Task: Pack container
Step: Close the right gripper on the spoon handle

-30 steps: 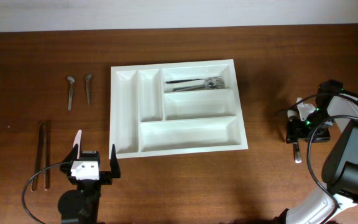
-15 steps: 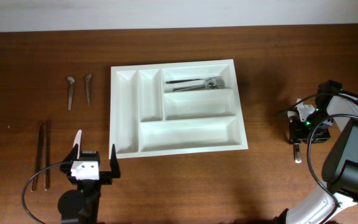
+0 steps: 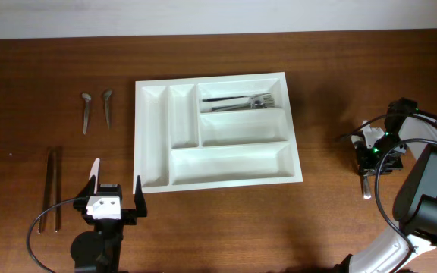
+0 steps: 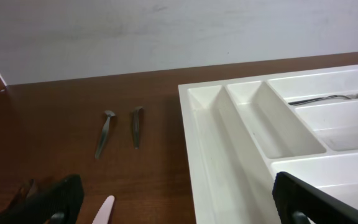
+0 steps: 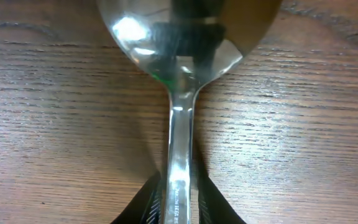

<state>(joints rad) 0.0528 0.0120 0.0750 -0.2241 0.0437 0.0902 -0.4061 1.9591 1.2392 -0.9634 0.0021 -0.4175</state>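
Right end effector (image 5: 178, 205) pinches spoon (image 5: 180, 124) handle on the desk (image 5: 55, 124), far right. Left end effector (image 3: 116, 186) wide open, lower left.

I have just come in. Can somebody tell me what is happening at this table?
Two robot arms are packing cutlery into a white cutlery tray. The right gripper is down at the table's right side, its fingertips against both sides of a spoon handle; the spoon seems to lie on the wood, not yet lifted. The left gripper hangs open at the front left, holding nothing. Forks lie in the tray's top long compartment. Two small utensils and two thin sticks lie left of it.
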